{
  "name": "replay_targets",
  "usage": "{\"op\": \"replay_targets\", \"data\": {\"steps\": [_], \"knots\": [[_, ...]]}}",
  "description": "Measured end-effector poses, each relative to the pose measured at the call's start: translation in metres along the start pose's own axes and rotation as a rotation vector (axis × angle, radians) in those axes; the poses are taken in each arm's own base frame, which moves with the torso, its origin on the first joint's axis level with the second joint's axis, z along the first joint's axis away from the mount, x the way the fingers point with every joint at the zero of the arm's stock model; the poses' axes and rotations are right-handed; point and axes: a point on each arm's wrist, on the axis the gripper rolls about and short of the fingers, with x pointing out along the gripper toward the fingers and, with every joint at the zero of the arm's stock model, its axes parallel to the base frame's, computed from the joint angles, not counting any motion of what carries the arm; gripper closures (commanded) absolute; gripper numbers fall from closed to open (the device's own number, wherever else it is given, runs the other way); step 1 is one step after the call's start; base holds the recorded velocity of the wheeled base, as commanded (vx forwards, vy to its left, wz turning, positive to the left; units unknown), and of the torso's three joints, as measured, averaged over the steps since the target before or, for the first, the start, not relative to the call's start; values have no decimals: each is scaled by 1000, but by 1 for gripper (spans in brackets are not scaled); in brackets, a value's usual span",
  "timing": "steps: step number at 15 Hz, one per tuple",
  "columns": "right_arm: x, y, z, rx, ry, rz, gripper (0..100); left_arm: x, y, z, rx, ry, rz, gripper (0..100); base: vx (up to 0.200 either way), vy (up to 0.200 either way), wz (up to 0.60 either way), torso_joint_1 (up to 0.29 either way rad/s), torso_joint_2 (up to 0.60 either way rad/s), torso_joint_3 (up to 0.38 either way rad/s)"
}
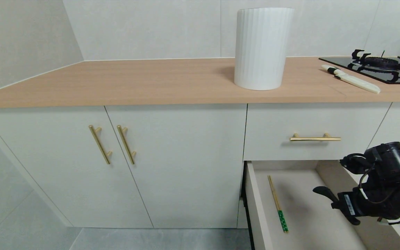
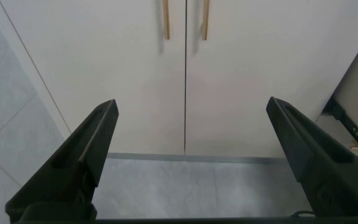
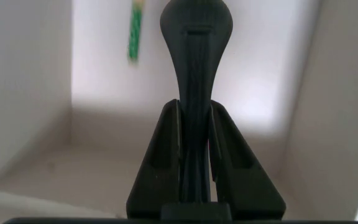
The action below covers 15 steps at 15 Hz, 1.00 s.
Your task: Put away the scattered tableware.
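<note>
Chopsticks (image 1: 277, 204) lie front-to-back in the drawer (image 1: 255, 208), green ends frontward; right claw (image 3: 196, 28) clenched on a black spoon, left claw (image 2: 192, 107) released.

Green-tipped wooden chopsticks (image 1: 278, 205) lie in the open pale drawer (image 1: 255, 208), left of my right gripper (image 1: 325, 194); a cream knife (image 1: 351, 79) lies right of the white ribbed canister (image 1: 260, 48).

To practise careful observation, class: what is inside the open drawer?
A pair of chopsticks with green ends lies on the floor of the drawer, near its left wall. The right gripper hides part of the floor's right side.
</note>
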Motion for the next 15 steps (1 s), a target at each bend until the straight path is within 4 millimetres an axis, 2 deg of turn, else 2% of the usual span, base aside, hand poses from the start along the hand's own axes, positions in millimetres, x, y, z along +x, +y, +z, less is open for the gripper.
{"op": "replay_targets", "data": {"steps": [2, 5, 10, 15], "knots": [[19, 0, 15, -2, -15, -1, 100, 0, 0, 0, 0, 0, 0, 0, 0, 0, 0, 0, 0, 0], [58, 1, 33, -9, 7, 0, 100, 0, 0, 0, 0, 0, 0, 0, 0, 0, 0, 0, 0, 0], [124, 8, 27, -36, 93, -21, 100, 0, 0, 0, 0, 0, 0, 0, 0, 0, 0, 0, 0, 0], [156, 8, 14, -45, 132, -65, 100, 0, 0, 0, 0, 0, 0, 0, 0, 0, 0, 0, 0, 0]]}}
